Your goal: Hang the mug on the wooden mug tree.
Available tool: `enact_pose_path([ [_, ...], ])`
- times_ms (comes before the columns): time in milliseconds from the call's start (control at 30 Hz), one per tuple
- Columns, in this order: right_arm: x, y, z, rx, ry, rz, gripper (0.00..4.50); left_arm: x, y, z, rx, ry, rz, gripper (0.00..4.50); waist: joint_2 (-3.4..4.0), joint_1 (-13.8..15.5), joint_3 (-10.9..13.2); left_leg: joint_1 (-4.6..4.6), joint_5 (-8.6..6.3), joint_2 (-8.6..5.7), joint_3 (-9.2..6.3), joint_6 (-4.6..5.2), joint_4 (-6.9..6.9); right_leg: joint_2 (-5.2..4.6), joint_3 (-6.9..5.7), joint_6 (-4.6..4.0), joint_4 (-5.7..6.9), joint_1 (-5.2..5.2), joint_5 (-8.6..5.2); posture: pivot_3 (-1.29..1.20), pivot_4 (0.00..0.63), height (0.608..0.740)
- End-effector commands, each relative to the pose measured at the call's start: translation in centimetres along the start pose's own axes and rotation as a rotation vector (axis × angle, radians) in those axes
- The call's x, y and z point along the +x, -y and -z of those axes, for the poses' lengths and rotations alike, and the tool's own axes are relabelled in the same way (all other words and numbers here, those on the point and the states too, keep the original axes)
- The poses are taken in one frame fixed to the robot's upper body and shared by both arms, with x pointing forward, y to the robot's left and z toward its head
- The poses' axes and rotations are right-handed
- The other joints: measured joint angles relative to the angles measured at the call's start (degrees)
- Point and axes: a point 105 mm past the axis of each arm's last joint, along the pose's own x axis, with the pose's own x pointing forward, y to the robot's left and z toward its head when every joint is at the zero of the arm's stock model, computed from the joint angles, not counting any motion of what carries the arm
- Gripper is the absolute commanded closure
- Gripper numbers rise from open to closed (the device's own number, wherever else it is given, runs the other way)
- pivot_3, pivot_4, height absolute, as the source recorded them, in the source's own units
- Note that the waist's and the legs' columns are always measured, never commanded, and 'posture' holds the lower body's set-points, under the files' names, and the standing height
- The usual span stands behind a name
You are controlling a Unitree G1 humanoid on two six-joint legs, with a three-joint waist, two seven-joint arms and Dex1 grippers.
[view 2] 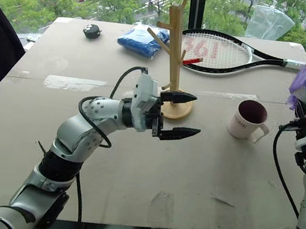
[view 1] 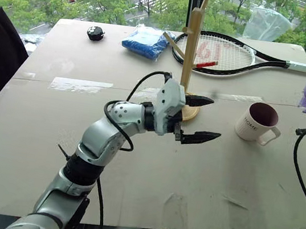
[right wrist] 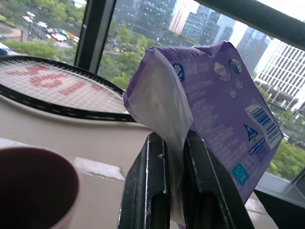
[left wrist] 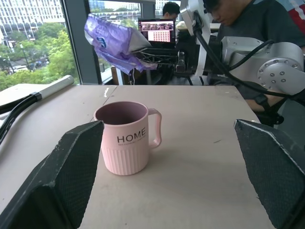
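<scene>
The mug (view 1: 258, 123) is pale pink with a dark maroon inside and "HOME" on its side. It stands upright on the table, to the right of the wooden mug tree (view 1: 191, 45). My left gripper (view 1: 215, 120) hovers open and level in front of the tree's round base, pointing at the mug with a gap between them. In the left wrist view the mug (left wrist: 127, 138) sits between the spread fingers, further out. My right gripper (right wrist: 174, 143) is raised at the table's right edge, shut on a purple packet (right wrist: 224, 109).
A black-framed tennis racket (view 1: 231, 54) lies behind the tree. A blue bag (view 1: 145, 41), a small black object (view 1: 95, 33) and a clear plastic bag (view 1: 267, 25) sit along the far edge. A person (left wrist: 248, 19) sits beyond the table's right side.
</scene>
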Motion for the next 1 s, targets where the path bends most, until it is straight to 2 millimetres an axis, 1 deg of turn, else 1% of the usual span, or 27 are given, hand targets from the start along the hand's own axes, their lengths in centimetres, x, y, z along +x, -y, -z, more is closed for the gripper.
enact_pose_path([
  [33, -0.8, 1.7, 0.6, -0.029, -0.051, 0.018, 3.71, 1.1, -0.3, -0.7, 0.028, 0.013, -0.026, 0.00, 0.00, 0.14, 0.00, 0.00, 0.00, 0.00, -0.01, 0.00, 0.02, 0.01, -0.01, 0.00, 0.02, 0.00, 0.00, 0.00, 0.150, 0.740],
  [67, -1.1, 2.0, 1.1, -0.039, -0.073, 0.019, 3.56, 1.4, -0.3, -0.7, 0.029, 0.015, -0.029, 0.00, 0.00, 0.12, 0.00, 0.00, 0.00, 0.00, 0.00, 0.00, 0.05, 0.01, -0.01, 0.01, 0.02, 0.01, 0.01, 0.00, 0.150, 0.740],
  [133, -1.5, 2.5, 1.6, -0.055, -0.095, 0.035, 2.78, 1.7, -0.2, -0.8, 0.028, 0.023, -0.030, 0.00, -0.01, 0.18, 0.00, 0.00, 0.00, 0.00, 0.03, 0.00, 0.09, 0.00, 0.02, 0.03, 0.03, 0.01, 0.02, 0.00, 0.150, 0.740],
  [167, -1.7, 2.7, 1.6, -0.059, -0.096, 0.047, 2.39, 1.8, -0.1, -0.9, 0.027, 0.027, -0.029, 0.00, 0.00, 0.16, 0.00, 0.00, 0.00, 0.00, 0.03, 0.01, 0.10, 0.01, 0.02, 0.04, 0.03, 0.01, 0.02, 0.00, 0.150, 0.740],
  [200, -1.8, 3.0, 1.5, -0.067, -0.086, 0.065, 1.88, 1.9, 0.0, -0.9, 0.024, 0.029, -0.028, 0.00, 0.00, 0.12, 0.00, 0.00, 0.00, 0.00, 0.04, 0.00, 0.10, 0.01, 0.04, 0.04, 0.03, 0.01, 0.02, 0.00, 0.150, 0.740],
  [267, -1.9, 3.0, 1.1, -0.081, -0.067, 0.076, 1.09, 2.0, 0.2, -0.7, 0.016, 0.028, -0.021, 0.00, 0.00, 0.06, 0.00, 0.00, 0.00, 0.00, 0.09, 0.00, 0.10, 0.01, 0.10, 0.06, 0.04, 0.01, 0.03, 0.00, 0.150, 0.740],
  [300, -2.0, 2.8, 0.8, -0.084, -0.055, 0.062, 0.51, 2.0, 0.4, -0.5, 0.014, 0.021, -0.015, 0.00, 0.00, 0.07, 0.00, 0.01, 0.00, 0.00, 0.11, 0.00, 0.10, 0.02, 0.11, 0.07, 0.04, 0.01, 0.04, 0.00, 0.150, 0.740],
  [333, -2.1, 2.6, 0.6, -0.084, -0.047, 0.050, 0.21, 2.0, 0.5, -0.4, 0.012, 0.016, -0.012, 0.00, 0.00, 0.11, 0.00, 0.01, 0.00, 0.00, 0.10, 0.00, 0.11, 0.03, 0.11, 0.07, 0.04, 0.01, 0.04, 0.00, 0.150, 0.740],
  [367, -2.4, 1.7, 0.3, -0.042, -0.042, -0.012, 0.09, 1.8, 0.6, -0.2, 0.010, 0.006, -0.012, 0.00, 0.00, 0.14, 0.00, 0.02, 0.00, 0.01, 0.10, 0.00, 0.11, 0.03, 0.10, 0.07, 0.05, 0.01, 0.04, 0.00, 0.150, 0.740],
  [433, -3.1, 0.2, -0.1, 0.022, -0.046, -0.113, 0.09, 1.5, 0.6, 0.0, 0.006, -0.007, -0.014, 0.00, 0.01, 0.17, -0.01, 0.01, 0.00, 0.01, 0.08, 0.00, 0.10, 0.02, 0.09, 0.07, 0.05, 0.00, 0.04, 0.00, 0.150, 0.740],
  [467, -3.8, -1.1, 0.1, 0.065, -0.074, -0.194, 0.09, 1.3, 0.5, 0.3, 0.006, -0.023, -0.018, 0.00, 0.01, 0.17, 0.00, 0.01, 0.00, 0.04, 0.04, 0.00, 0.10, 0.03, 0.07, 0.07, 0.06, 0.01, 0.04, 0.00, 0.150, 0.740],
  [533, -4.7, -2.6, 0.4, 0.113, -0.114, -0.281, 0.09, 1.1, 0.5, 0.7, 0.007, -0.044, -0.021, 0.00, 0.00, 0.24, 0.00, 0.00, 0.00, 0.04, 0.04, 0.00, 0.10, 0.01, 0.07, 0.07, 0.06, 0.01, 0.04, 0.00, 0.150, 0.740],
  [567, -5.4, -3.8, 0.9, 0.147, -0.150, -0.334, 0.09, 1.0, 0.5, 1.0, 0.011, -0.062, -0.020, 0.00, -0.01, 0.25, 0.00, 0.00, 0.00, 0.04, 0.00, 0.00, 0.11, 0.01, 0.06, 0.07, 0.05, 0.03, 0.04, 0.00, 0.150, 0.740],
  [667, -6.2, -6.6, 2.4, 0.216, -0.218, -0.372, 0.09, 0.8, 0.5, 1.5, 0.020, -0.088, -0.021, 0.00, -0.03, 0.16, 0.01, 0.01, 0.00, 0.03, 0.00, 0.00, 0.14, 0.00, 0.03, 0.08, 0.05, 0.07, 0.04, 0.00, 0.150, 0.740],
  [733, -6.2, -7.4, 3.6, 0.253, -0.250, -0.332, 0.09, 0.8, 0.5, 1.5, 0.023, -0.087, -0.023, 0.00, -0.03, 0.14, 0.01, 0.02, 0.00, 0.03, 0.03, 0.00, 0.16, 0.01, 0.06, 0.08, 0.05, 0.06, 0.04, 0.00, 0.150, 0.740],
  [833, -6.1, -7.7, 5.1, 0.278, -0.285, -0.273, 0.09, 0.8, 0.5, 1.5, 0.037, -0.097, -0.028, 0.00, -0.02, 0.21, 0.01, 0.03, 0.00, 0.03, 0.03, 0.00, 0.16, 0.00, 0.04, 0.08, 0.06, 0.06, 0.04, 0.00, 0.150, 0.740],
  [1000, -4.8, -7.6, 6.0, 0.383, -0.270, -0.181, 0.09, 0.7, 0.5, 1.4, 0.040, -0.098, -0.026, 0.00, -0.03, 0.16, -0.01, 0.03, 0.01, 0.02, 0.05, 0.00, 0.17, 0.02, 0.06, 0.09, 0.07, 0.05, 0.05, 0.00, 0.150, 0.740],
])
